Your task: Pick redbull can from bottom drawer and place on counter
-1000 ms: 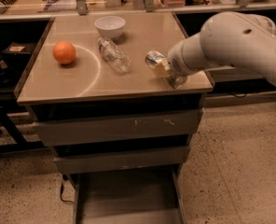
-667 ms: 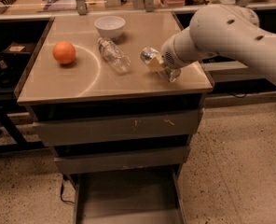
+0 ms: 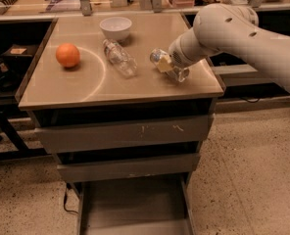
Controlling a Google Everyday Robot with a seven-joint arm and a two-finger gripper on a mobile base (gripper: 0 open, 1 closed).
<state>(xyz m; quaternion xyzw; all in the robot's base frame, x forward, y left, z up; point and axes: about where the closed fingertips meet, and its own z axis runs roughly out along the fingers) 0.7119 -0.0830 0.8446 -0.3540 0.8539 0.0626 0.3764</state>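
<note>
So the gripper (image 3: pixel 167 65) is over the right side of the counter (image 3: pixel 135 84), pinched around the redbull can (image 3: pixel 156 57). The can is a small, slim, shiny silver thing, tipped on a slant rather than upright with its pale end pointing left, and I can't tell if it's touching the beige top. Just left of it a clear plastic bottle (image 3: pixel 119 58) lies on its side, with a white bowl (image 3: pixel 115 28) at the far edge and an orange (image 3: pixel 67 55) further left, and the bottom drawer (image 3: pixel 135 204) stands pulled out below, plain grey floor showing.
</note>
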